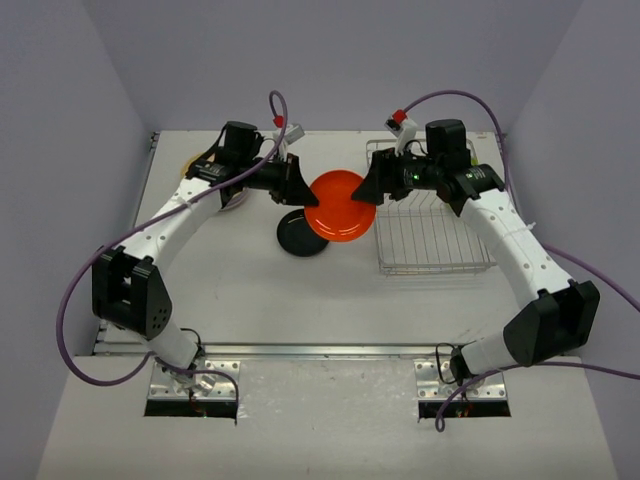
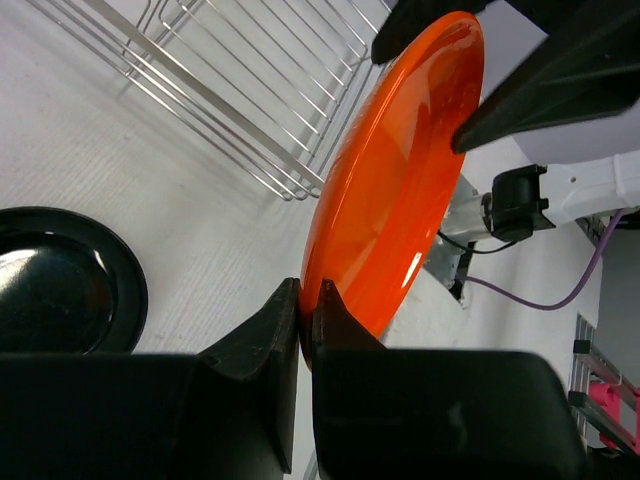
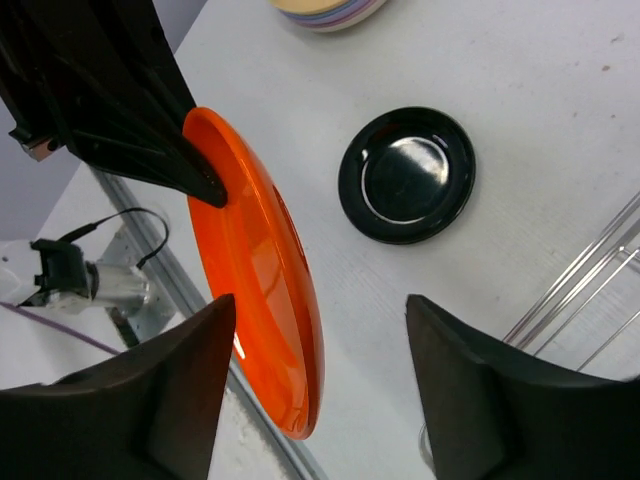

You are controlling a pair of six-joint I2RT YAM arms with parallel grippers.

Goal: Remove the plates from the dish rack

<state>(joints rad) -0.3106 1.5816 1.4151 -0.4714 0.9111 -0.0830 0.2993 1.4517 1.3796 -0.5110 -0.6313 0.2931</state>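
An orange plate (image 1: 340, 205) hangs on edge above the table between my two grippers. My left gripper (image 1: 308, 190) is shut on its left rim; the left wrist view shows the jaws (image 2: 307, 300) pinching the rim of the orange plate (image 2: 400, 170). My right gripper (image 1: 368, 192) is open at the plate's right rim. In the right wrist view the orange plate (image 3: 255, 260) stands between the spread jaws of the right gripper (image 3: 320, 300), close to the left finger. The silver dish rack (image 1: 430, 240) lies to the right and holds a yellow-green plate, mostly hidden by the right arm. A black plate (image 1: 297, 235) lies flat on the table under the orange one.
A stack of pale plates (image 1: 232, 203) sits at the far left, mostly hidden by the left arm; it also shows in the right wrist view (image 3: 325, 10). The black plate (image 3: 407, 175) and the rack's corner (image 2: 250, 90) lie just below the grippers.
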